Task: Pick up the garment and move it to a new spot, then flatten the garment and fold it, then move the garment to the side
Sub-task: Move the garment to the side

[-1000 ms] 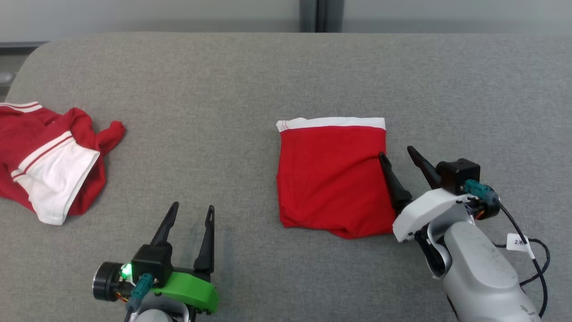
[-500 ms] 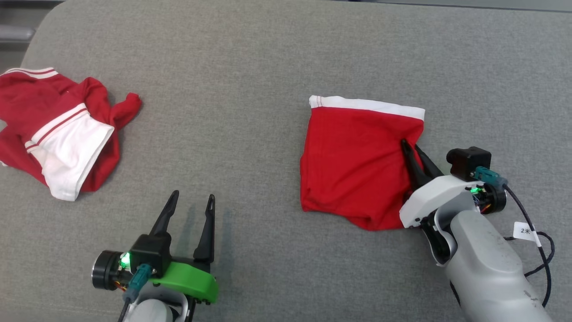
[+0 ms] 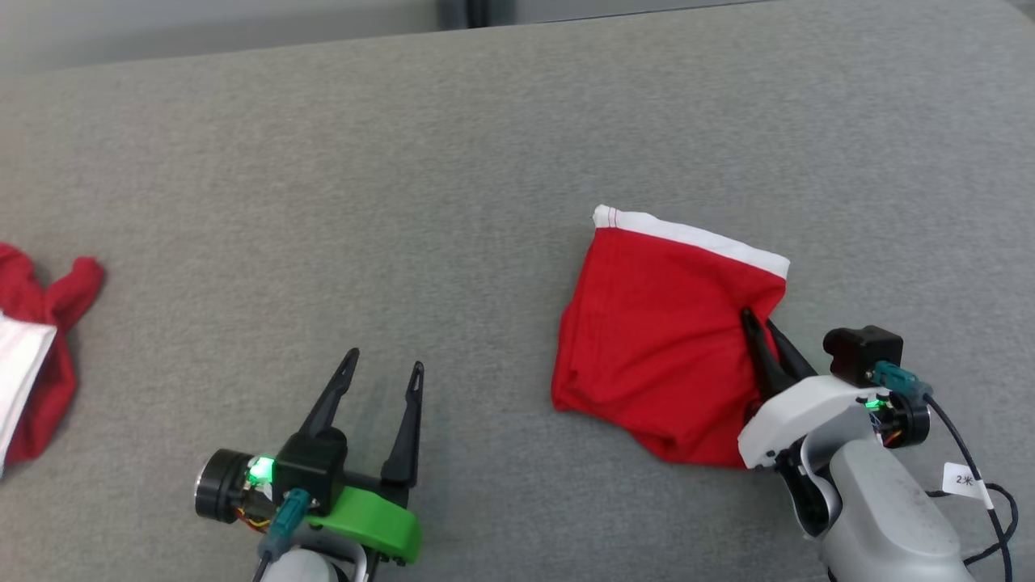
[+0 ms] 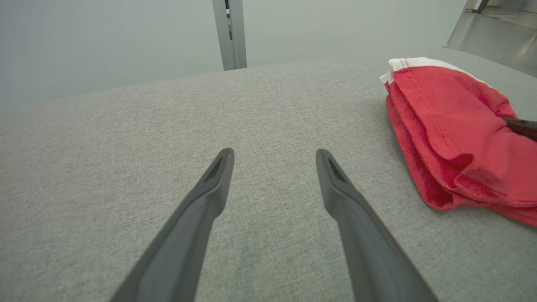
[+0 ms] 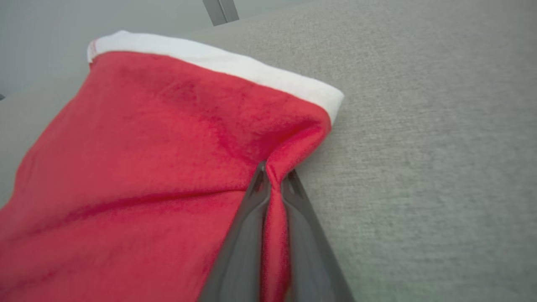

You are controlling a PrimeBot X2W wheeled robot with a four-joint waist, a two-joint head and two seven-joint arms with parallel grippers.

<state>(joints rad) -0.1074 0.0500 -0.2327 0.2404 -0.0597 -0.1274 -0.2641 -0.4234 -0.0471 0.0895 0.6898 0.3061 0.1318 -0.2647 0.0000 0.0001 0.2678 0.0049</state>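
Garment [image 3: 655, 339] edge between right jaws

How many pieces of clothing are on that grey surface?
2. A folded red garment pinched by the right gripper, and a crumpled one cut off at the left edge.

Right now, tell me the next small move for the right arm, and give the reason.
Probably slide the folded garment a little toward the robot's right, with the jaws shut. The right gripper pinches a ridge of red cloth at its right edge, the garment lies folded on the grey surface, and the left gripper stands open, apart from it.
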